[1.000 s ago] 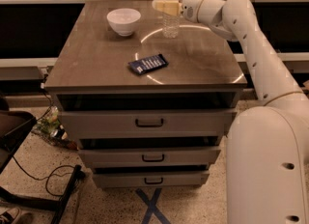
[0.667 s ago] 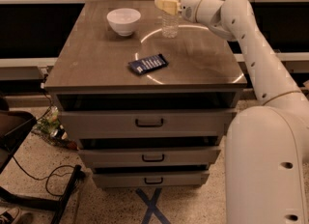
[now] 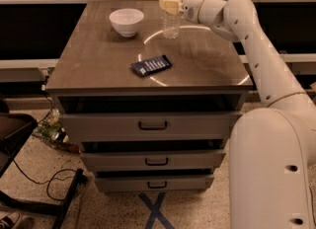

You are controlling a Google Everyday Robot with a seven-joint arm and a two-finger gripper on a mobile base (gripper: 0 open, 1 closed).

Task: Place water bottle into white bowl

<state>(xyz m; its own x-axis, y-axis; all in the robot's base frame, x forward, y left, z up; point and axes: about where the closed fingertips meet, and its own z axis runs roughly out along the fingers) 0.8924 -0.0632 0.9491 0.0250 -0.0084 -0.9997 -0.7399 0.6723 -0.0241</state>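
One tall bottle (image 3: 171,24) stands on the bench (image 3: 98,60) just to the right of the bowl (image 3: 126,24), apart from it, with the tool (image 3: 169,6) clamped around its upper part below the cap. The main risk, as judged from here, lies in the proportions: the bottle looks taller than the bowl is wide, so once set inside it may tip out. A low carry could also knock the rim and slide the bowl. Gripped high on thin plastic, the bottle may swing as well. The tool's far finger is hidden behind the bottle, and whether the bottle's base touches the bench is hard to tell. A dark packet (image 3: 151,65) lies nearer the camera than the bowl.
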